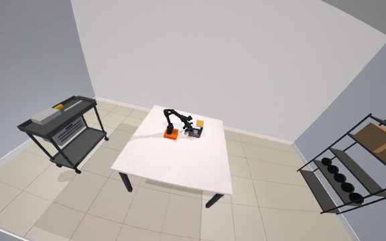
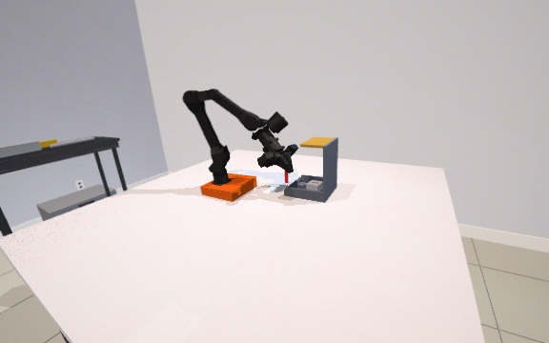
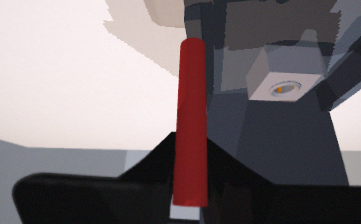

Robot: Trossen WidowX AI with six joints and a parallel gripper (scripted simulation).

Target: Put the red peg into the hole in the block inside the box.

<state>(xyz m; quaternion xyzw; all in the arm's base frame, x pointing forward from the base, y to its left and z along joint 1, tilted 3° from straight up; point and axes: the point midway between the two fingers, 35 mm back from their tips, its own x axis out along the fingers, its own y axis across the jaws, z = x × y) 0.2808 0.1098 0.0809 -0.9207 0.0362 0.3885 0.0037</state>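
Note:
My gripper is shut on the red peg, which points downward, clear of the table, just in front of the box's open front. The box is dark grey with low side walls and a tall back wall. The pale block stands on its floor. Its round hole shows in the wrist view, to the right of the peg. The yellow flat roof sticks out above the block, higher than the fingertips.
The arm's orange base stands on the white table on the side away from the back wall. The box's low side walls flank the block. A cart and a shelf rack stand away from the table.

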